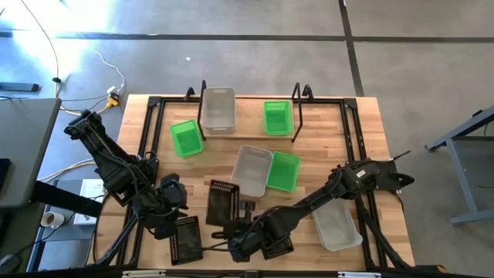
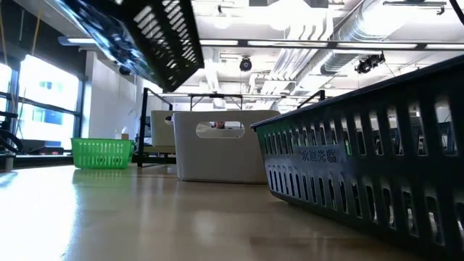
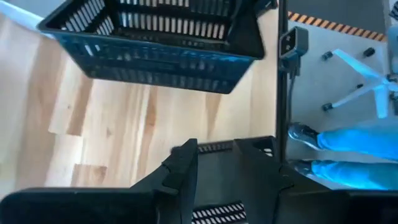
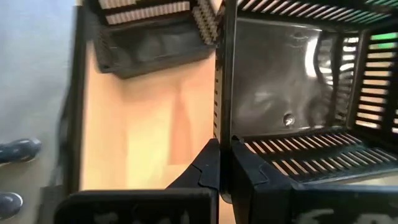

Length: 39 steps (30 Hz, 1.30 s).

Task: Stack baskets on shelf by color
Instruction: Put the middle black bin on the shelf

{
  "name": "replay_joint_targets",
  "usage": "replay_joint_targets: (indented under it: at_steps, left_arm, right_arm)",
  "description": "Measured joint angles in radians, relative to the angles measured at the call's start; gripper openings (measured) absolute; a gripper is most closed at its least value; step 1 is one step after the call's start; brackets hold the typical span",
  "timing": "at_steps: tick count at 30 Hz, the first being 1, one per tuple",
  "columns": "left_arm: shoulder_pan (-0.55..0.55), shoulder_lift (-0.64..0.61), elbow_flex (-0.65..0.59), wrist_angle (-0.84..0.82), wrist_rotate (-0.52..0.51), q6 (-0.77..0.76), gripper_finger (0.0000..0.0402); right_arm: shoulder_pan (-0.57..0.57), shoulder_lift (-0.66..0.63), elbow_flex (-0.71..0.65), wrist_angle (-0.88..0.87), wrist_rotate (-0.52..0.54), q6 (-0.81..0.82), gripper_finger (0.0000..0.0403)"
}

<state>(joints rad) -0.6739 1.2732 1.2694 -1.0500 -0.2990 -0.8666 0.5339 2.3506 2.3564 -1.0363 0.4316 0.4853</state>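
Note:
Three black perforated baskets are near the table's near edge. My left gripper (image 1: 173, 224) is part open and empty above one black basket (image 1: 186, 240), which stands on the table. My right gripper (image 1: 248, 241) is shut on a second black basket (image 1: 272, 245), raised and tilted in the low view (image 2: 362, 152). The third black basket (image 1: 222, 202) stands on the table. The shelf (image 1: 248, 116) at the far edge carries a whitish basket (image 1: 218, 108) and a green basket (image 1: 278, 117). My left gripper has nothing between its two fingers (image 3: 183, 167), coming slanting down from the table's left. The basket below it stands on the table. My right gripper pinches one long side wall of its black basket at the rim (image 4: 222, 134). One finger (image 4: 252, 174) is inside and the other outside. It comes slanting down from the table's right. In the low view the basket's bottom looks to be clear of the table.
A green basket (image 1: 185, 139) sits left of the shelf. A whitish basket (image 1: 252, 170) and a green one (image 1: 283, 171) stand mid-table, and another whitish basket (image 1: 337, 225) is near the right arm. A person's shoes and legs (image 3: 336, 149) show beyond the near edge.

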Motion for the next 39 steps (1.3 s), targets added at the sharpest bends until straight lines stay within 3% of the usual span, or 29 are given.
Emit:
replay_joint_targets:
  at_steps: [14, 24, 30, 39]
  left_arm:
    - [0.057, -0.004, 0.0, -0.001, -0.184, 0.161, 0.0092]
    - [0.243, -0.053, 0.0, 0.0, -0.258, 0.295, 0.0092]
    - [0.358, -0.089, 0.0, 0.001, -0.267, 0.344, 0.0092]
    - [0.477, -0.114, 0.0, 0.001, -0.267, 0.401, 0.0092]
  right_arm:
    - [-0.066, -0.086, -0.008, -0.295, 0.108, -0.054, 0.0]
    - [-0.208, -0.161, -0.009, -0.414, 0.115, -0.307, 0.0]
    - [-0.315, -0.178, -0.009, -0.455, 0.033, -0.441, 0.0]
    - [-0.426, -0.183, -0.009, -0.523, 0.022, -0.522, 0.0]
